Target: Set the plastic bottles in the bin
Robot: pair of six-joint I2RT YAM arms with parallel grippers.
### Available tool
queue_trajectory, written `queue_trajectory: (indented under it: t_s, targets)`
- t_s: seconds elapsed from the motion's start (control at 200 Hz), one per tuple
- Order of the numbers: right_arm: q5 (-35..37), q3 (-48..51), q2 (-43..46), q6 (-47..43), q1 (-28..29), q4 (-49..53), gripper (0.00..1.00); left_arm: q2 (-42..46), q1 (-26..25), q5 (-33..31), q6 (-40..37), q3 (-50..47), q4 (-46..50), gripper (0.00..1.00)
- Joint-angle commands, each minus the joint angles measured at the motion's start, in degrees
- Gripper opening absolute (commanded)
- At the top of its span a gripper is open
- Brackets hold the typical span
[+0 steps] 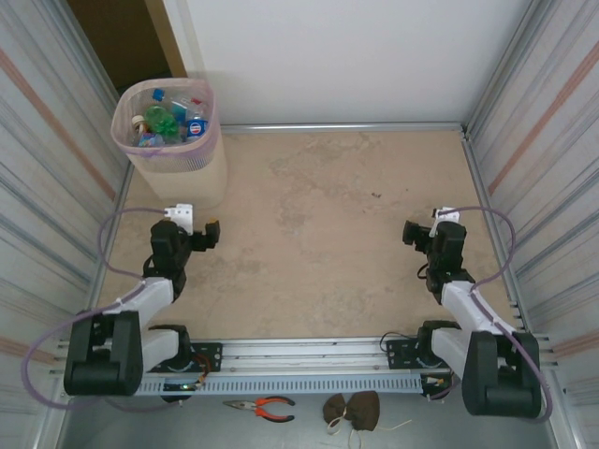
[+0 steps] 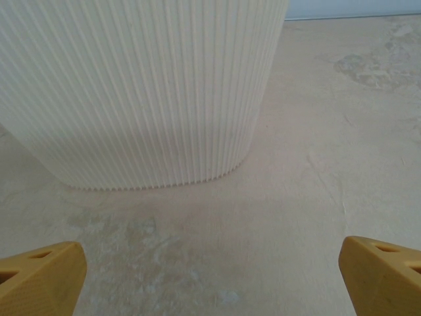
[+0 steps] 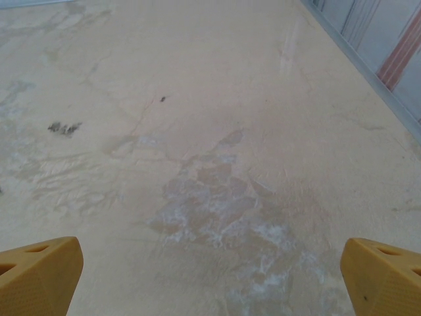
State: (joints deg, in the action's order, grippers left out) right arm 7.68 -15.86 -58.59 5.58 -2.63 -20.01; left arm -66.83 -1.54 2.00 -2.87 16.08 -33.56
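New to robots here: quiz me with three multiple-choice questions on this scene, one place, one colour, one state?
1. Where on the table does the bin stand? A far left corner; B far right corner; C centre.
2. What colour are the pliers' handles? A blue; B red; C green.
3. How is the left claw? A open, empty; B shut on a bottle; C shut on the bin.
Answers: 1 A: it sits at the back left. 2 B: the grips are red. 3 A: its fingers stand wide apart, nothing between.
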Motion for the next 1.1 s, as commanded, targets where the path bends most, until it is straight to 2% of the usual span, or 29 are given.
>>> queue_trajectory:
  t_s: [0.0, 0.035, 0.145, 0.225, 0.391, 0.471, 0.566, 0.616, 0.721, 1.097]
  targets:
    - [-3.60, -0.18, -5.35, 1.20, -0.54, -11.90, 0.99, -4.31, 0.60, 2.01, -1.82, 1.15, -11.37, 0.99]
    - [-4.34, -0.30, -7.59, 1.27, -0.53, -14.28, 0.99, -5.24, 1.05, 2.19, -1.37, 2.29, -9.71, 0.99]
    - [-6.11, -1.58, -14.70, 1.36, -0.56, -21.14, 0.99, -9.85, 2.48, 5.19, -0.52, 1.82, -14.13, 0.99]
    - [-7.67, -3.57, -17.88, 0.99, -0.58, -21.98, 0.99, -13.47, 3.35, 7.15, -0.35, 0.38, -19.72, 0.99]
    - [-8.85, -5.33, -24.46, 0.18, -0.54, -25.41, 0.99, -20.26, 3.64, 9.53, -1.21, 2.19, -23.34, 0.99]
    - [-9.49, -5.92, -26.90, -0.25, -0.36, -26.40, 0.99, -19.11, 3.57, 10.59, -1.59, 4.97, -15.69, 0.99]
    - [-9.64, -6.80, -30.32, -0.94, -0.09, -28.43, 0.99, -19.95, 3.23, 12.60, -2.90, 6.81, -13.34, 0.99]
    - [-9.68, -7.40, -29.42, -0.93, -0.02, -25.32, 0.99, -20.01, 2.82, 10.97, -2.74, 7.15, -12.69, 0.99]
    - [-9.69, -7.44, -29.68, -0.86, -0.03, -25.64, 0.99, -20.13, 2.15, 8.20, -2.31, 7.87, -11.39, 0.99]
    - [-9.73, -7.28, -29.74, -0.87, -0.05, -26.14, 0.99, -19.78, 1.96, 7.55, -2.38, 7.32, -11.96, 0.99]
